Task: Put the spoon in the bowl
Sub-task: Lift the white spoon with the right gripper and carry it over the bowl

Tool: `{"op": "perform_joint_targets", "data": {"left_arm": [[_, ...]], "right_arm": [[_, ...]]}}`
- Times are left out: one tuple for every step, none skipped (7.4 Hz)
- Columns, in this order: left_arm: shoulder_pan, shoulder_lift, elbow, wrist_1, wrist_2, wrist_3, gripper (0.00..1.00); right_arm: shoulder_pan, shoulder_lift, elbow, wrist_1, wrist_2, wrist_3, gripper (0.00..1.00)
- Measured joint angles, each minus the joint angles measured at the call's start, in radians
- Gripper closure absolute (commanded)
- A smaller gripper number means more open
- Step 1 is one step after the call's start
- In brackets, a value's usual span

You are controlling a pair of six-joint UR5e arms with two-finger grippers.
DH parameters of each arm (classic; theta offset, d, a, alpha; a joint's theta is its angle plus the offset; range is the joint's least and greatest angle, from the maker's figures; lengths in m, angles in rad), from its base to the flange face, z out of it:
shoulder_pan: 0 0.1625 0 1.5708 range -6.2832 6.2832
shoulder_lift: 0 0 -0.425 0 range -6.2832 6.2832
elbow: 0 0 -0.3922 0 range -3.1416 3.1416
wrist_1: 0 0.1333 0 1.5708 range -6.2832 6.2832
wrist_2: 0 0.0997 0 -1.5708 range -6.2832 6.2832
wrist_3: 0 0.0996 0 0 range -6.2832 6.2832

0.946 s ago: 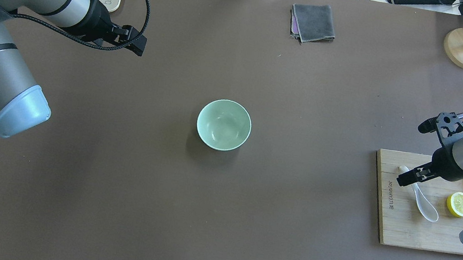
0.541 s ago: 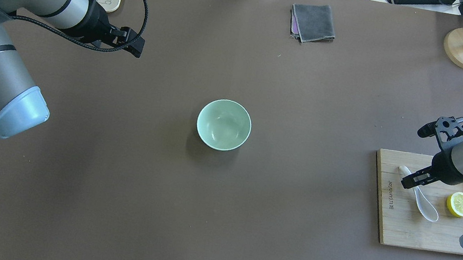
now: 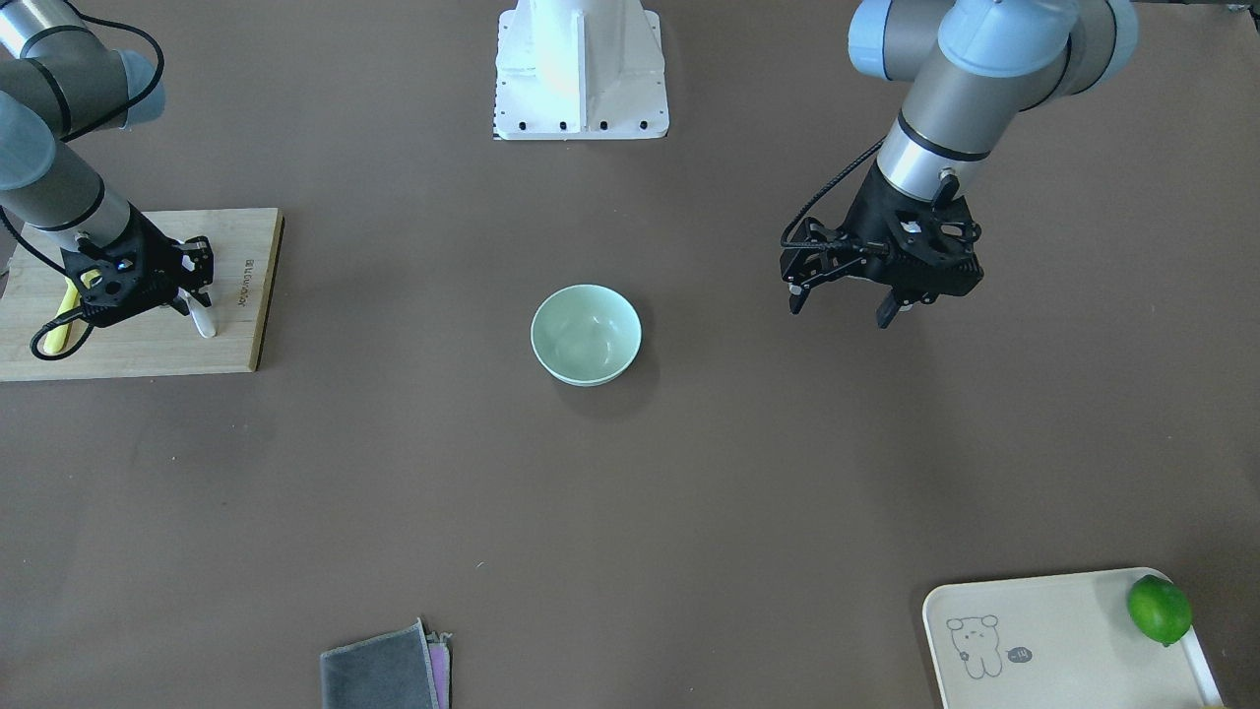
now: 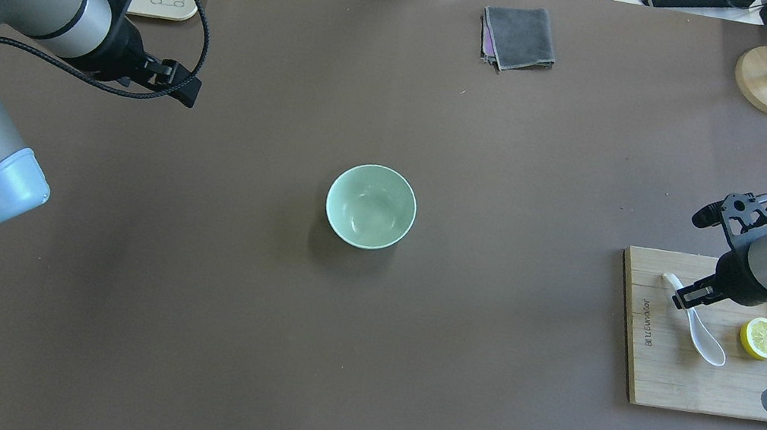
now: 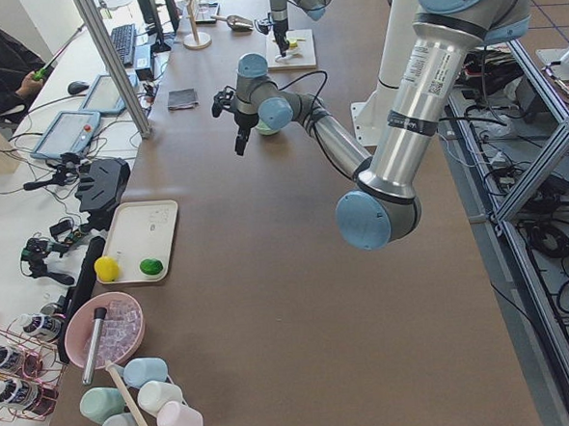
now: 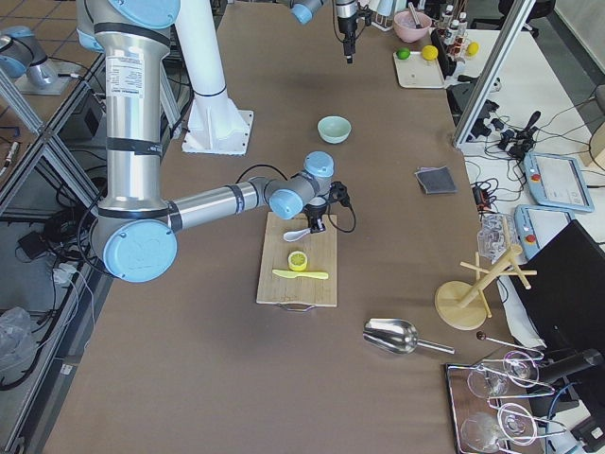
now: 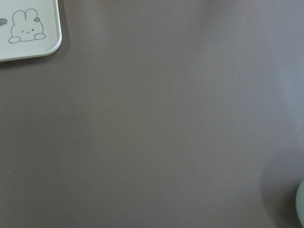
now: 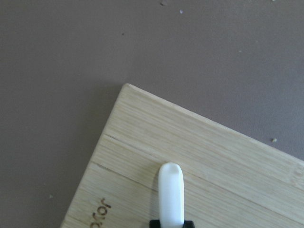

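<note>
Brown tabletop [image 4: 480, 384]: small white soup spoon [image 4: 704, 341] lies on the bamboo cutting board [image 4: 665, 379], well apart from the round mint-green bowl [image 4: 371, 206].
Right gripper [image 4: 687, 297] is down at its short handle; it is clamped on it. It looks light, stiff and glossy, likely slippery, so pinch mid-handle squarely.

Open table [image 4: 536, 270] stretches from cutting board [image 4: 666, 375] to bowl [image 4: 371, 206]; a lemon half [image 4: 762, 338] sits near the spoon [image 4: 701, 336].
</note>
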Motion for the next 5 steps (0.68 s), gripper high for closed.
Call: {"op": "perform_joint_targets", "data": {"left_arm": [[-0.047,0.068,-0.004,0.002,0.001,0.145,0.02],[-0.113,0.139,-0.001,0.004,0.002,0.306,0.02],[-0.190,0.200,0.025,0.003,0.004,0.480,0.02],[-0.262,0.239,0.072,-0.001,0.007,0.646,0.02],[-0.331,0.268,0.118,-0.004,0.008,0.782,0.02]], "right_arm": [[0.000,0.002,0.003,0.000,0.000,-0.001,1.00],[0.000,0.007,0.011,-0.002,0.001,0.000,1.00],[0.001,0.013,0.031,-0.008,0.006,0.001,1.00],[0.006,0.019,0.057,-0.011,0.010,0.002,1.00],[0.016,0.033,0.082,-0.013,0.010,0.007,1.00]]}}
